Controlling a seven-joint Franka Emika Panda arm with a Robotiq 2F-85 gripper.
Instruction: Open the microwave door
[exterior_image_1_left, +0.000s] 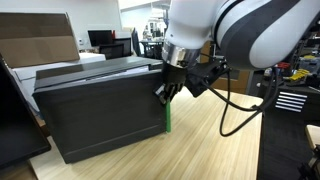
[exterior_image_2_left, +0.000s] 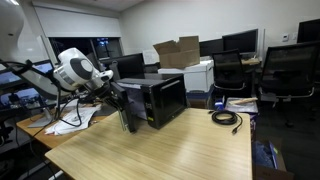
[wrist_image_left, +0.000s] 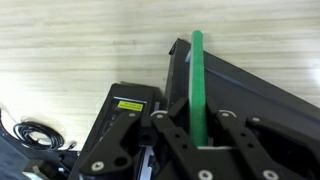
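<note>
The microwave (exterior_image_1_left: 95, 70) is a big dark grey box on the wooden table; it also shows in an exterior view (exterior_image_2_left: 165, 98). Its door (exterior_image_1_left: 100, 120) is a flat dark front panel with a green strip (exterior_image_1_left: 167, 115) down its edge. My gripper (exterior_image_1_left: 165, 92) is at the upper end of that strip, at the door's corner. In the wrist view the two black fingers (wrist_image_left: 197, 120) sit tight on either side of the green strip (wrist_image_left: 197, 70), with the door (wrist_image_left: 255, 100) running off to one side. The door is already partly open, with a clear gap between it and the box.
A brown cardboard box (exterior_image_1_left: 40, 42) stands behind the microwave, seen also in an exterior view (exterior_image_2_left: 178, 50). A coiled black cable (exterior_image_2_left: 226, 118) lies on the table. Office chairs (exterior_image_2_left: 285, 70) and monitors stand beyond the table's far edge.
</note>
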